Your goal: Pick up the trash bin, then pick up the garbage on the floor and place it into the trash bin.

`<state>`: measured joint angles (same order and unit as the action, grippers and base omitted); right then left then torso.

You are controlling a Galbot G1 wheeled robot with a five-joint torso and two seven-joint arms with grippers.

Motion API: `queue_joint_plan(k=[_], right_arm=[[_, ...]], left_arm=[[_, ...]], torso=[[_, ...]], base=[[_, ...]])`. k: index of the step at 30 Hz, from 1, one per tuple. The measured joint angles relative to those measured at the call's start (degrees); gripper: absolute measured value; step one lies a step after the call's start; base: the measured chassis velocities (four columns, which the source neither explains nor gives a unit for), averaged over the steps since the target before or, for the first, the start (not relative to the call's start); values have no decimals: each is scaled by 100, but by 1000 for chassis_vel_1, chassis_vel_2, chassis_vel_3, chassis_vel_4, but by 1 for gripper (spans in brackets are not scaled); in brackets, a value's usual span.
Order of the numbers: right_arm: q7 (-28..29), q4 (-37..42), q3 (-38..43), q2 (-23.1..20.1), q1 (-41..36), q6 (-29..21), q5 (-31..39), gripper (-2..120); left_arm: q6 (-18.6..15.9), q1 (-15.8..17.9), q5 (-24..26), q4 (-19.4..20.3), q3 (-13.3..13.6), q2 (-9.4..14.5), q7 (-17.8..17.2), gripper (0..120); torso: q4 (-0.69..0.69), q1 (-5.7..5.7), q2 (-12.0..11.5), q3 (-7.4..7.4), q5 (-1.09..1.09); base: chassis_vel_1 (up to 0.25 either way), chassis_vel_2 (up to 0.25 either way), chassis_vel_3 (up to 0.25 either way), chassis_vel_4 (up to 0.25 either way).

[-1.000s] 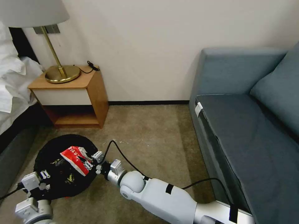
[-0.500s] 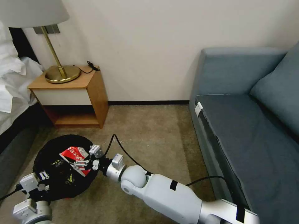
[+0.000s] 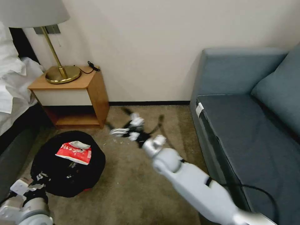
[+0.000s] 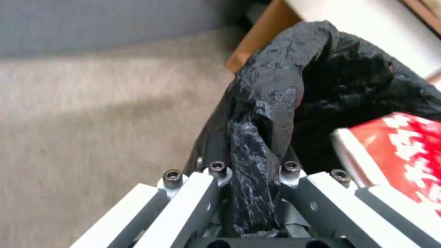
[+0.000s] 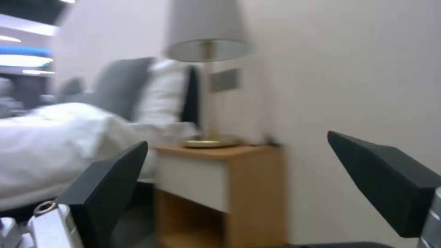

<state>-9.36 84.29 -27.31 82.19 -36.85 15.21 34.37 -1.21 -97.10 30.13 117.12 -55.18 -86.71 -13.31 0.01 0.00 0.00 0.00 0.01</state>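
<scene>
The trash bin (image 3: 67, 175), lined with a crinkly black bag, stands on the carpet at the lower left. My left gripper (image 3: 37, 181) is shut on its near rim; the left wrist view shows the fingers (image 4: 197, 193) pinching a fold of the black bag (image 4: 257, 165). A red-and-white packet (image 3: 75, 152) of garbage lies inside the bin on the bag, also seen as the packet (image 4: 404, 151) beside the rim. My right gripper (image 3: 125, 126) is blurred over the carpet, right of the bin and apart from it. Its black fingers (image 5: 108, 186) are spread open around nothing.
A wooden nightstand (image 3: 78, 97) with a brass lamp (image 3: 59, 73) stands against the wall behind the bin. The bed (image 3: 12, 103) runs along the left. A blue-grey sofa (image 3: 250, 131) fills the right side. Bare carpet (image 3: 150, 187) lies between them.
My right gripper let go of the red-and-white packet, which now lies in the bin. It swung away toward the wall and to the right. The bin shifted slightly.
</scene>
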Motion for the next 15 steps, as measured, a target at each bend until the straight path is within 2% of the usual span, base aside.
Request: queue_joint_plan(k=[1, 2, 5, 6, 9, 10, 12, 14, 15], right_arm=[[4, 123, 170, -125, -49, 68, -107, 100], [4, 123, 170, -125, -49, 68, -107, 100], [204, 585, 777, -587, -398, 246, -646, 100], [204, 585, 777, -587, -398, 246, -646, 100], [551, 1270, 1548, -1092, -1113, 101, -1136, 100], [551, 1270, 1548, -1092, -1113, 101, -1136, 100], [649, 1703, 2200, -1263, -1709, -26, -1293, 100], [690, 1985, 2716, -1275, -2123, -75, -1394, 100], [690, 1985, 2716, -1275, -2123, -75, -1394, 100]], left_arm=[[-109, 19, 380, 43, -11, 22, -119, 6], [-109, 19, 380, 43, -11, 22, -119, 6], [-523, 113, 1760, 165, -98, 84, -611, 6], [-523, 113, 1760, 165, -98, 84, -611, 6], [-626, 219, 2723, 177, -182, 141, -1065, 6], [-626, 219, 2723, 177, -182, 141, -1065, 6], [-753, 275, 3206, 145, -202, 175, -1406, 6], [-816, 300, 3465, 91, -203, 197, -1630, 6], [-816, 300, 3465, 91, -203, 197, -1630, 6]], torso=[[-1, 0, 0, 0, 0], [-1, 0, 0, 0, 0], [-2, 0, 0, 0, 1], [-2, 0, 0, 0, 1], [-3, 0, 0, 0, 2], [-3, 0, 0, 0, 2], [-3, 0, 0, 0, 2], [-3, 0, 0, 0, 2], [-3, 0, 0, 0, 2]], base=[[0, 0, 0, 0], [0, 0, 0, 0], [0, 0, 0, 0], [0, 0, 0, 0], [0, 0, 0, 0], [0, 0, 0, 0], [0, 0, 0, 0], [0, 0, 0, 0], [0, 0, 0, 0]])
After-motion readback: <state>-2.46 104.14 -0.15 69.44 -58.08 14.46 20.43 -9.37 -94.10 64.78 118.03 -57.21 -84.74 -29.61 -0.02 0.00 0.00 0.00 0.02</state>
